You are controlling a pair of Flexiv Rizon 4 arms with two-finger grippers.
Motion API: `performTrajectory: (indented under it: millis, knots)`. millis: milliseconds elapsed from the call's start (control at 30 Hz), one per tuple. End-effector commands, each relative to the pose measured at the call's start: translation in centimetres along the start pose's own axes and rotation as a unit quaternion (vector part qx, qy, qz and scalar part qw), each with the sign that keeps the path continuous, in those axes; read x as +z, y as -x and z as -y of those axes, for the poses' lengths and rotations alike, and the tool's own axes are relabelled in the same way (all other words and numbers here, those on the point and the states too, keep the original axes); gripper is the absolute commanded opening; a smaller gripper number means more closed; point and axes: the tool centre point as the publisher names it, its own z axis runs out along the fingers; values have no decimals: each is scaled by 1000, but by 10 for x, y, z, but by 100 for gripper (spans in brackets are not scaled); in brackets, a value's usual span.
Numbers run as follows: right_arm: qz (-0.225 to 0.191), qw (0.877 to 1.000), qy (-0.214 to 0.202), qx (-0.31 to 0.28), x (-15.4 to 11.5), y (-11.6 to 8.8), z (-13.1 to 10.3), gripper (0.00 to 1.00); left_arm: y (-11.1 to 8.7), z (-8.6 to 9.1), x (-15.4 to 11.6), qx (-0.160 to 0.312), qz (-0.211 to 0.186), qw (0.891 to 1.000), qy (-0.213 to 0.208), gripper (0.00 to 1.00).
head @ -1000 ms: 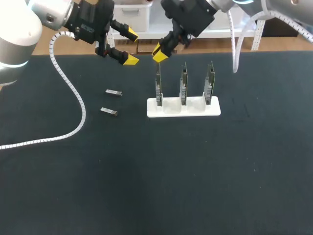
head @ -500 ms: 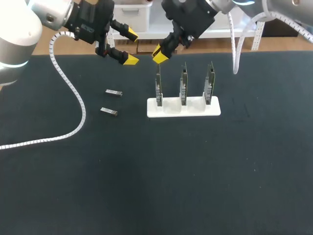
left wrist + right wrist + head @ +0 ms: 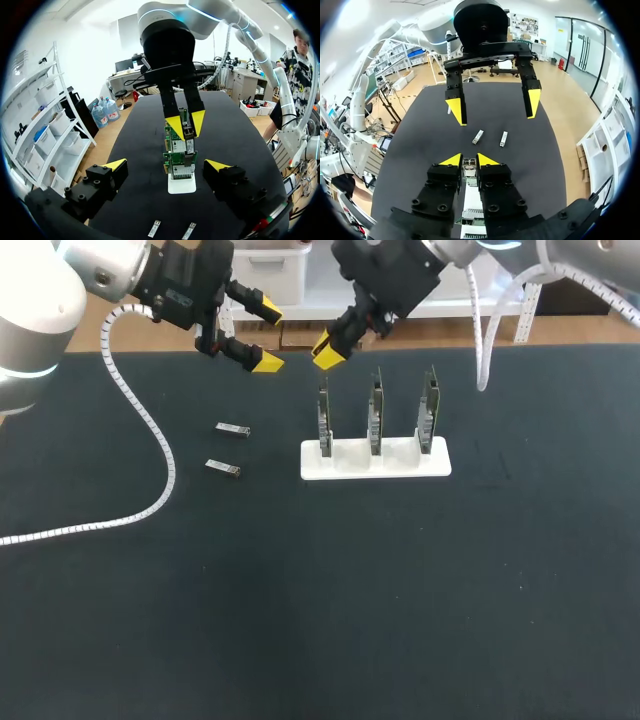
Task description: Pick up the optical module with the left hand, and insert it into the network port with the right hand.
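Observation:
My right gripper (image 3: 328, 350) hangs just above the top of the leftmost card (image 3: 324, 416) of three upright network cards in a white holder (image 3: 340, 468). In the left wrist view its yellow fingertips (image 3: 175, 125) are shut on a small metal optical module (image 3: 188, 132) right at that card's upper edge. The right wrist view shows the module (image 3: 469, 167) pinched in my right gripper (image 3: 469, 160). My left gripper (image 3: 262, 337) stands open and empty to the left of the cards, above the table. Two more optical modules (image 3: 232, 429) (image 3: 223, 468) lie flat on the dark mat.
A white spiral cable (image 3: 150, 430) from my left arm trails over the mat's left part. The other two cards (image 3: 375, 412) (image 3: 429, 410) stand to the right in the holder. The mat (image 3: 350, 600) spreads wide in front of the holder.
My right gripper has held still with the module. The left arm and the loose modules have not moved.

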Motion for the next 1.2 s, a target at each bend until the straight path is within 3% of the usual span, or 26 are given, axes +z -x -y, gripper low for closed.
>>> performTrajectory:
  millis: [33,1200]
  knots:
    - [1,1000,-1,0,1,-3,0,0,1,0,0,-1,-3,1000,0,100]
    - [-4,1000,-11,-20,5,-3,-3,0,1,0,0,-1,-3,1000,0,100]
